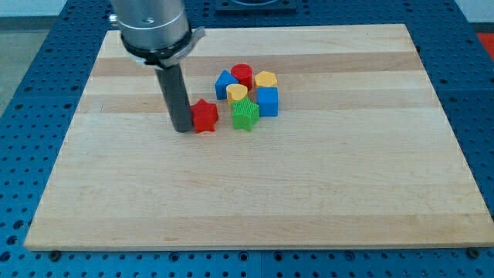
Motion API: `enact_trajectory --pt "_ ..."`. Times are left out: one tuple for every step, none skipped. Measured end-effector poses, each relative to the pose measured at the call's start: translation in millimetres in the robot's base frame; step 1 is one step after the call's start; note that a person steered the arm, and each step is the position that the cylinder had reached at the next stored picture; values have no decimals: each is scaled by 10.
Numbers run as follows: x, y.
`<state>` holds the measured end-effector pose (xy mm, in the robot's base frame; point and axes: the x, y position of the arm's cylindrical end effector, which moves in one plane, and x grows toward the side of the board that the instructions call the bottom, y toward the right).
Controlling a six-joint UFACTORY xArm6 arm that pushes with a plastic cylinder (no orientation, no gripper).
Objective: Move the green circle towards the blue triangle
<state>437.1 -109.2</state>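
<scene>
Green star (245,115) sits in the cluster, near the blue triangle (225,83) but not against it.

A yellow heart (237,93) lies between the two. The green circle is out of sight and not by the triangle, so the closing push looks not yet done. There is no claw on this arm, only a rod, so nothing is held; my tip (183,129) rests on the board (255,193) touching the left side of the red star (204,116), which stands between tip and green star. A blue cube (267,101) is just right of the green star, with a red cylinder (241,74) and a yellow block (265,79) above. To finish, I judge the tip must go to the upper left and come at the green circle from that side.
</scene>
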Motion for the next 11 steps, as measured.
enact_trajectory --pt "42 173" --pt "111 405" --pt "123 -256" --pt "-668 -925" --pt "-1454 -1151" --pt "-1817 -1924" --pt "-2090 -1746" --pt "-2179 -1317" --pt "-1789 -1247" --pt "-1736 -1208" --pt "-2098 -1518"
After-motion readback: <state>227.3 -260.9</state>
